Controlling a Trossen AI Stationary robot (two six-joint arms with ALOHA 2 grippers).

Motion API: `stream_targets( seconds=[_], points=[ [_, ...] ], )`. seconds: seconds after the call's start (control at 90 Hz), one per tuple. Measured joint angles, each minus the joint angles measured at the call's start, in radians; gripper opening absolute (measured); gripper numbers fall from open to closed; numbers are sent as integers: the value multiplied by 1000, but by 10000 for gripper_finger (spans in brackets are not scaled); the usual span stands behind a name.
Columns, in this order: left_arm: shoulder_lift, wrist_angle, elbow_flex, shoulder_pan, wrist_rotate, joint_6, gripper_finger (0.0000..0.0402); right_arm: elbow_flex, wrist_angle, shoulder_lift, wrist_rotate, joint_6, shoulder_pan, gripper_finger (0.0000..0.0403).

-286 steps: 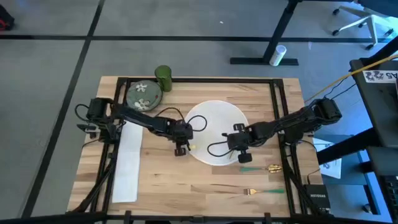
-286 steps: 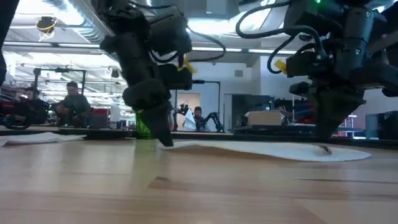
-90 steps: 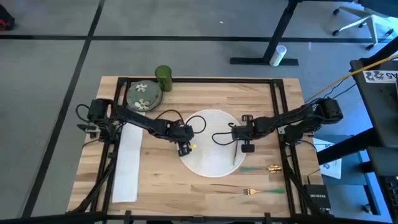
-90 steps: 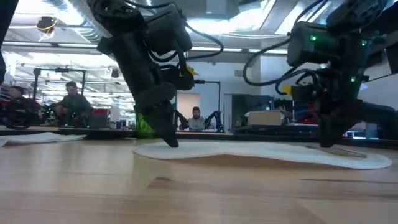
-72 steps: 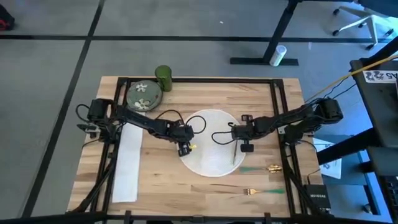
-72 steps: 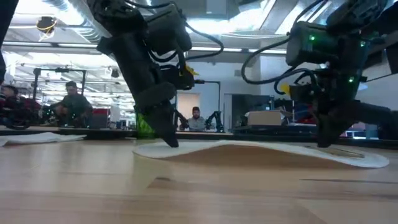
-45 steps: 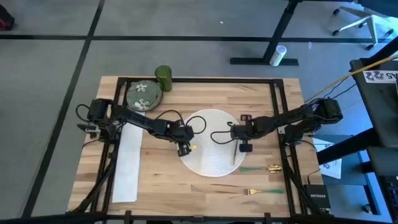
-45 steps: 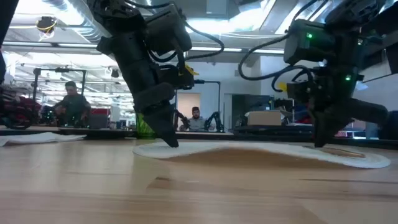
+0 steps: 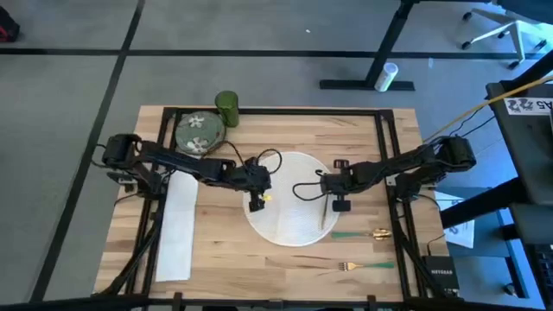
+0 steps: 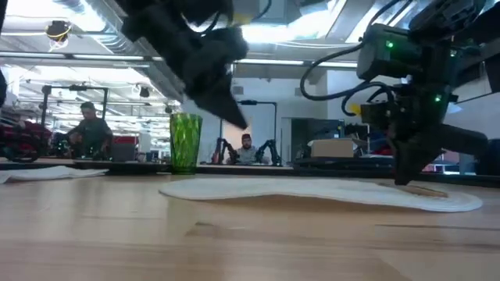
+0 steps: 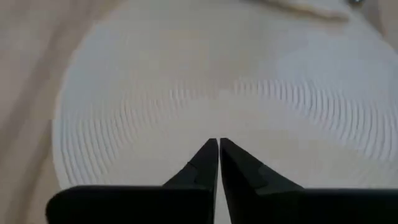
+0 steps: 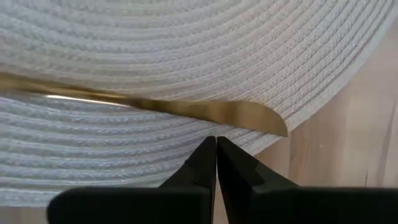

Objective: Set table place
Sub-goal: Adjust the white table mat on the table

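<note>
The table (image 9: 363,138) is a light wooden butcher-block top edged with thin black rails. A round white woven placemat (image 9: 294,216) lies near its middle. At the far left corner sits a grey-green dish with white flowers (image 9: 199,132), and a green ribbed cup (image 9: 226,108) stands just beside it, at the far edge. A long white napkin (image 9: 175,229) lies flat along the left side. To the right of the placemat lie two pieces of green-handled gold cutlery, one (image 9: 363,233) just off the mat's rim and a fork (image 9: 363,266) nearer the front edge.
</note>
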Motion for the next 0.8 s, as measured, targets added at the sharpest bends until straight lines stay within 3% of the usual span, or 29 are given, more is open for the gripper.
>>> stream_targets(
  seconds=[0.456,0.8],
  points=[
    [104,118,1,84,105,43,0,0,23,0,5,-18,0,0],
    [216,179,1,83,108,12,0,0,25,0,5,-18,0,0]
  ],
)
